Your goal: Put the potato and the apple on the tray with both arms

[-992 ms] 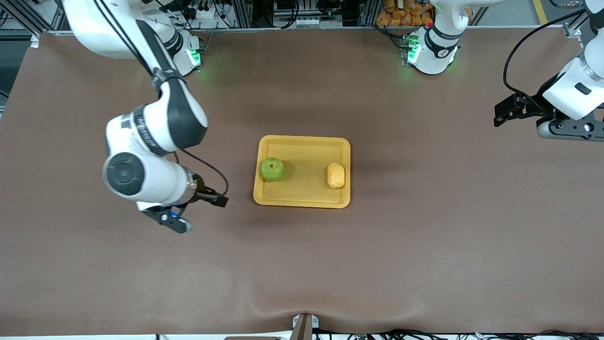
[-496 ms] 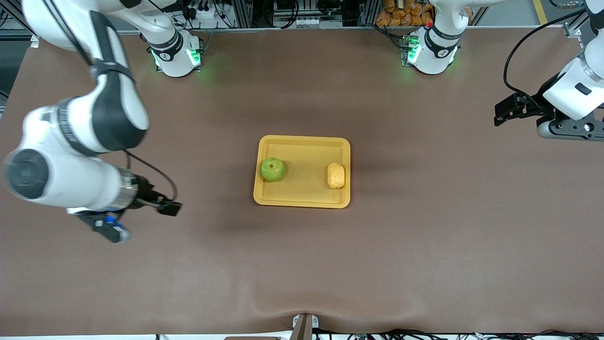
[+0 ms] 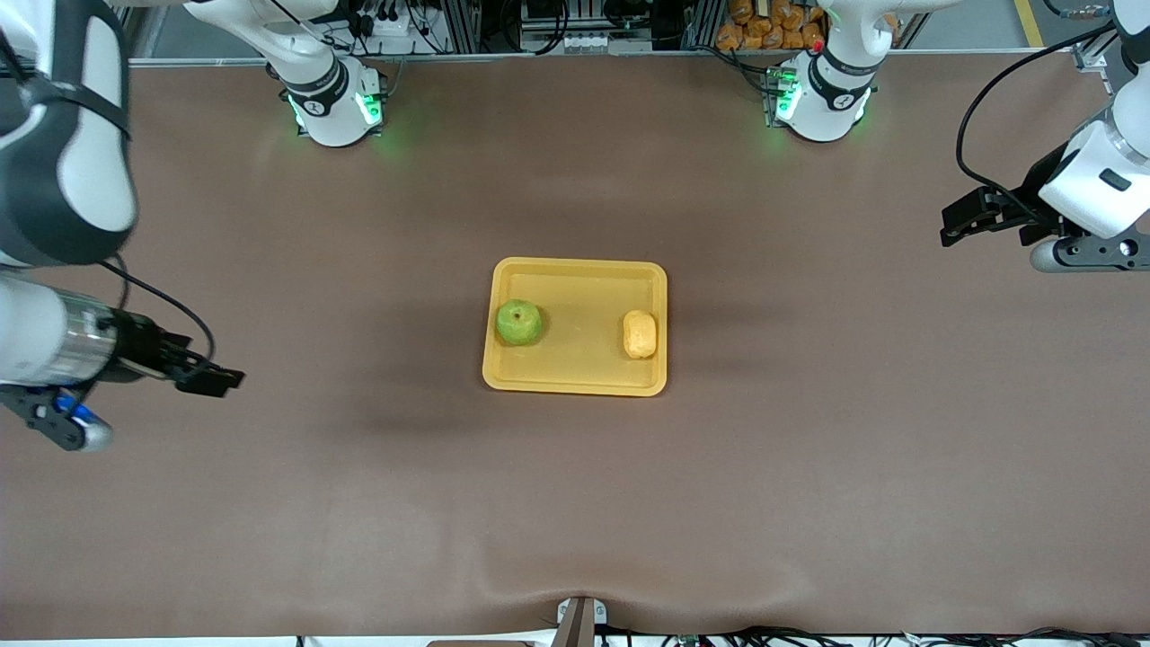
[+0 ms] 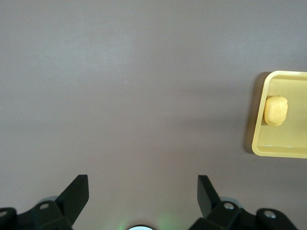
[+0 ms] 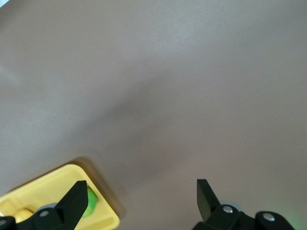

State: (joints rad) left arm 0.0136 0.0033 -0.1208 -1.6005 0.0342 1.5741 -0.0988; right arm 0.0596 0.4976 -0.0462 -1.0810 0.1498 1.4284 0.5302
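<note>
The tray [image 3: 579, 270] sits at the table's centre, and both items already lie in it. The apple [image 3: 519, 322] rests at the tray's 9 o'clock, toward the right arm's end, just inside the rim. The potato [image 3: 640, 333] rests at the tray's 3 o'clock, toward the left arm's end, also near the rim. They are well apart, and neither is touched by anything.

The right gripper [image 3: 205, 377] hangs over bare table at about 9 o'clock from the tray, well apart from it, fingers spread and empty. The left gripper [image 3: 966, 220] hangs over bare table at about 2 o'clock from the tray, also well apart; its wrist view shows its fingers [image 4: 76, 191] wide apart with nothing between them.

By my reading the placing is done, and the step in hand is pulling clear. What remains seems only to park both arms away from the tray without disturbing it.
</note>
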